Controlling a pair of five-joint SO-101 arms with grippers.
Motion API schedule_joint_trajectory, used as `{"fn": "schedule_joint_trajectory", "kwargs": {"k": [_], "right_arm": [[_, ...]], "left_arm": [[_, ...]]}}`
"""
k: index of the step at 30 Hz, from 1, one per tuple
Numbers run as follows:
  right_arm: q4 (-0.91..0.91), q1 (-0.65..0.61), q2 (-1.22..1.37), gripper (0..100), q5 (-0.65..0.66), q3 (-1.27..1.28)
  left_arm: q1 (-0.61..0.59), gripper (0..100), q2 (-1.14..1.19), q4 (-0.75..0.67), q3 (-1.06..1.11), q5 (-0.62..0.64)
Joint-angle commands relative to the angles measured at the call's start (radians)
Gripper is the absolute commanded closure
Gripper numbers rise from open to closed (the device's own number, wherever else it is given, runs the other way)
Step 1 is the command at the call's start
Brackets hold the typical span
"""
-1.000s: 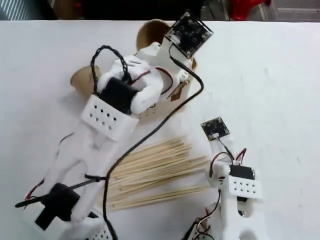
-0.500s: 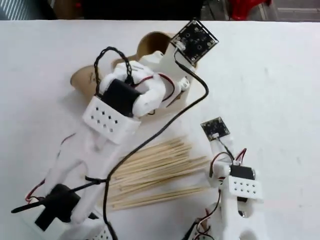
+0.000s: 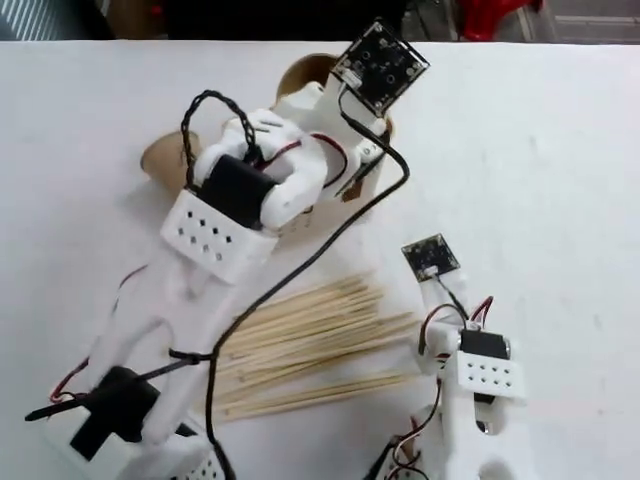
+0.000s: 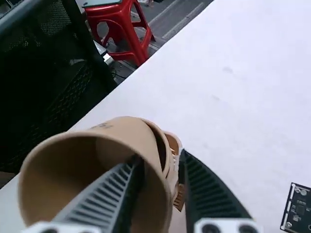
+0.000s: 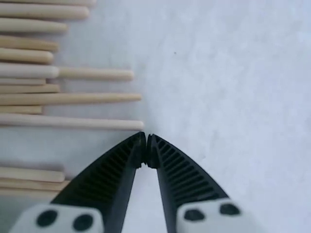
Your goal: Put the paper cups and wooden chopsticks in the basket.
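Step in hand: the paper cups; the chopsticks are not yet started.

Left gripper [image 4: 160, 160] is clamped on the wall of a paper cup [image 4: 73, 165], one finger inside the mouth and one outside. In the high view this cup [image 3: 305, 72] peeks out behind the wrist at upper centre of the frame. A second cup [image 3: 160, 155] lies at upper left, just beside the same arm.

Basket [image 3: 352, 186]: probably the pale, slotted piece under the left wrist, just below the held cup. It is mostly hidden, so I cannot tell whether the cup is over the opening or beside it.

Right gripper [image 5: 146, 141] is closed with tips touching and holds nothing. It sits low over the table [image 3: 540, 150], just beside the ends of the chopsticks [image 5: 63, 97]. The chopsticks [image 3: 310, 340] lie in a loose fan at lower centre, between the two arms.

Next move, as I judge it: get the held cup squarely over the basket opening before letting go. The grip is on the rim only, so the cup may swing or tip on release. After that come the second cup, then the sticks, which lie flat and spread out and will likely need a pinch near their ends.
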Motion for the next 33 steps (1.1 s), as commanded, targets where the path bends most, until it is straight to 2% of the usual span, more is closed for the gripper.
{"fn": "schedule_joint_trajectory", "kwargs": {"k": [1,9,13,22,26,33], "right_arm": [[-0.013,-0.01,-0.002,98.1,0.008,-0.005],[-0.013,-0.01,-0.002,98.1,0.008,-0.005],[-0.015,-0.01,-0.002,98.1,0.008,-0.005],[-0.015,-0.01,-0.002,98.1,0.008,-0.005],[-0.015,-0.01,-0.002,98.1,0.008,-0.005],[-0.015,-0.01,-0.002,98.1,0.006,-0.005]], "left_arm": [[-0.01,86,0.008,-0.069,-0.049,0.003],[-0.008,86,0.008,-0.189,-0.044,0.002],[-0.007,86,0.01,-0.227,-0.038,-0.06],[-0.053,86,0.01,-0.222,-0.035,-0.064],[-0.079,86,0.053,-0.252,0.08,-0.064],[-0.137,86,0.124,-0.399,0.258,-0.066]]}}
